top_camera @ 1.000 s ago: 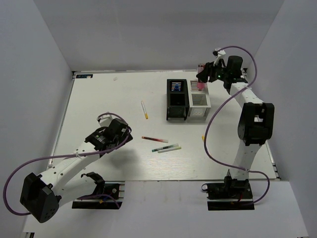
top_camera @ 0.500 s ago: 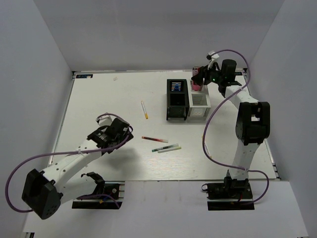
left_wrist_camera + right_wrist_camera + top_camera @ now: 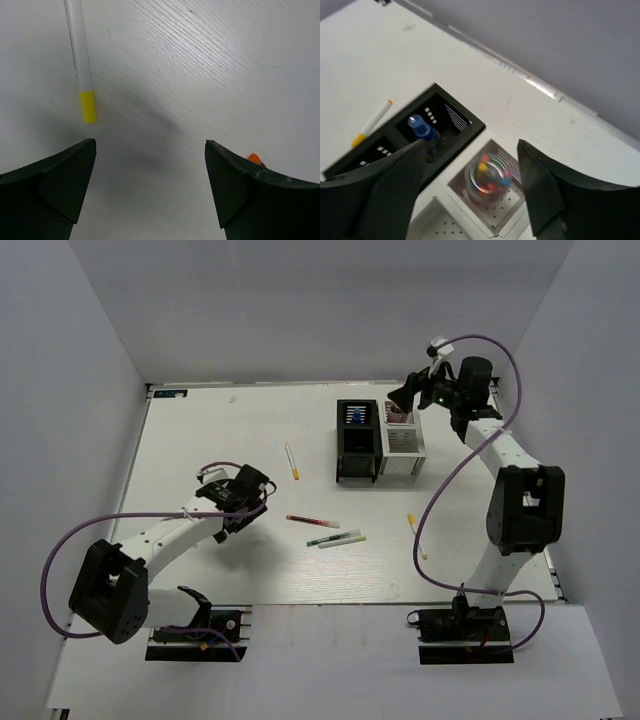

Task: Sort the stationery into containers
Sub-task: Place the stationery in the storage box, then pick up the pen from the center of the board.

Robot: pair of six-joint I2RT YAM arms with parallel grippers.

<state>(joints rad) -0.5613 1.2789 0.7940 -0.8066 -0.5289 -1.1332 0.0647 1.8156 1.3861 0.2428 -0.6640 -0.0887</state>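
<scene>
The black organiser (image 3: 357, 443) and the white organiser (image 3: 402, 445) stand side by side at the back right. My right gripper (image 3: 405, 397) is open and empty just above the white one (image 3: 512, 212). The pink cylinder (image 3: 489, 176) with a clear lid sits in its rear compartment, under the open right gripper (image 3: 472, 145). The blue-capped bottle (image 3: 421, 127) stands in the black organiser (image 3: 470, 122). My left gripper (image 3: 245, 492) is open and empty low over the table. A white pen with a yellow tip (image 3: 80, 55) lies just ahead of the left gripper (image 3: 150, 145).
A red pen (image 3: 312, 521) and two green-and-white pens (image 3: 335, 538) lie mid-table, right of the left gripper. A white yellow-tipped pen (image 3: 291, 461) lies left of the black organiser, another (image 3: 414, 533) near the right arm. An orange tip (image 3: 255, 158) peeks past the left gripper's right finger.
My right gripper held the pink cylinder over the white organiser, and has now let it go into the rear compartment and opened. My left gripper has moved right and lower.
</scene>
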